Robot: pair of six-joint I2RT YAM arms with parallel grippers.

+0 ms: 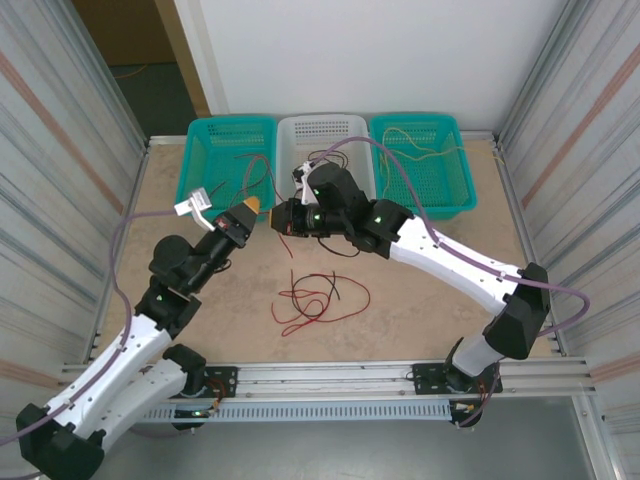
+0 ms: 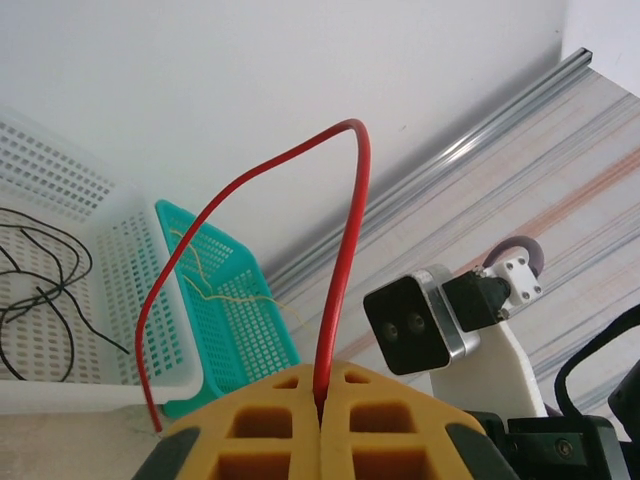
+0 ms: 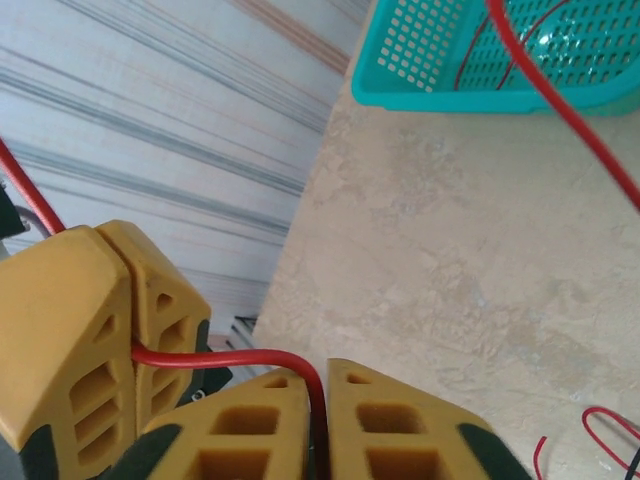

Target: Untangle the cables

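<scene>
Cable (image 2: pixel 350 125) in red is pinched by left gripper (image 2: pixel 322 388); right gripper (image 3: pixel 322 390) is opening around it.

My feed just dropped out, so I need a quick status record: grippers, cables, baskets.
left gripper: shut on red cable
right gripper: opening around the same red cable, close beside the left gripper
loose pile: red and black cables tangled mid-table
left teal basket: red cables
white basket: black cables
right teal basket: yellow cables
</scene>
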